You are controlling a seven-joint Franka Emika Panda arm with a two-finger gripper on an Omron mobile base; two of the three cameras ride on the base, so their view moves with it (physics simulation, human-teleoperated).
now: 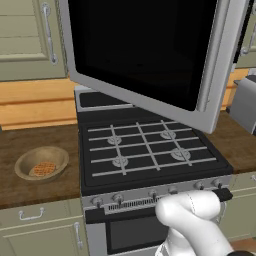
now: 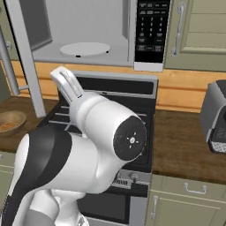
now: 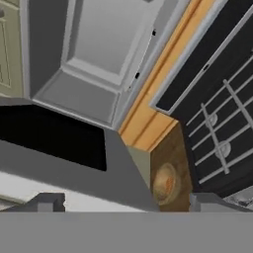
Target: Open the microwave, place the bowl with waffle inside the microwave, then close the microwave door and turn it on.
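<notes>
Microwave door (image 1: 150, 55) swung wide, exposing turntable plate (image 2: 84, 48) for loading; gripper (image 3: 123, 203) spread, empty, w/ wooden bowl (image 1: 41, 163) + waffle (image 1: 43, 169) on counter (image 1: 30, 190) left of gas stove (image 1: 150, 150).

1. The microwave door (image 1: 145, 55) runs off the top edge of the left base view, so its upper frame is cut off.
2. The toaster (image 2: 215, 117) is cropped by the right edge of the right base view.
3. The arm hides much of the stove (image 2: 132, 95) there.
4. The bowl (image 2: 9, 122) is partly cut by the left edge.
5. In the hand view the waffle inside the bowl (image 3: 165, 182) is too blurred to make out.
</notes>
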